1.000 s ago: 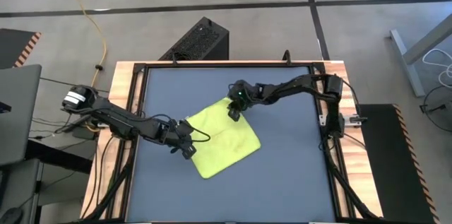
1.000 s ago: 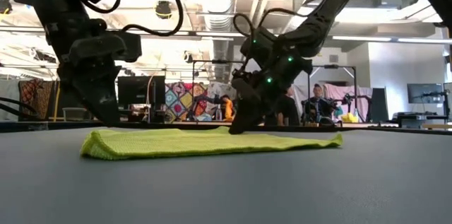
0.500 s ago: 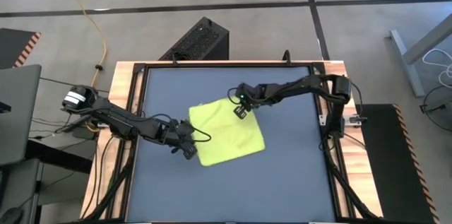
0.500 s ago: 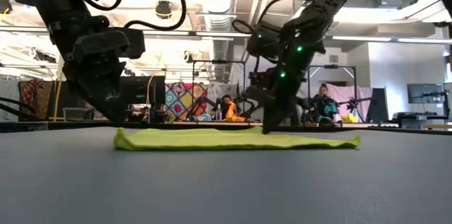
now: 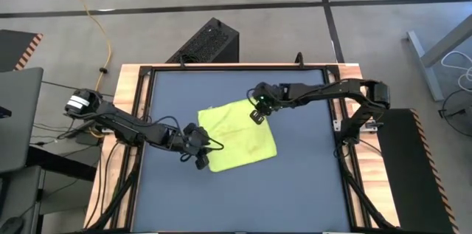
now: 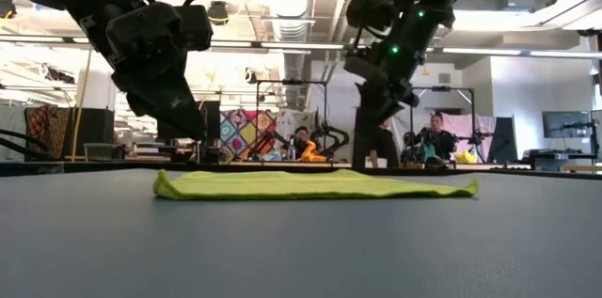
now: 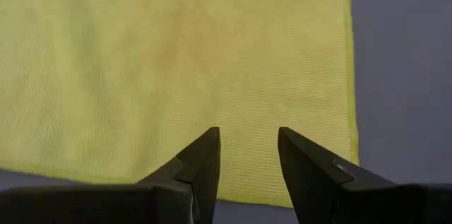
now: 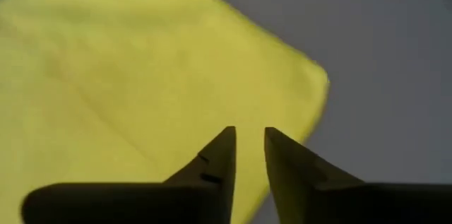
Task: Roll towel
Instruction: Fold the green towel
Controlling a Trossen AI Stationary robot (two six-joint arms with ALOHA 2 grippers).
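High view: one towel (image 5: 237, 136) lies flat mid-table (image 5: 310, 182), no containers. Two grippers hang over its edges, holding nothing: left gripper (image 5: 200, 154) parted, right gripper (image 5: 257, 116) narrowly parted.

We see the towel (image 5: 237, 136), a small bright yellow-green cloth with no pattern. It lies flat and spread out near the middle of the dark blue-grey table (image 5: 295, 182). It sits slightly turned, with its edges running roughly along the table's sides.
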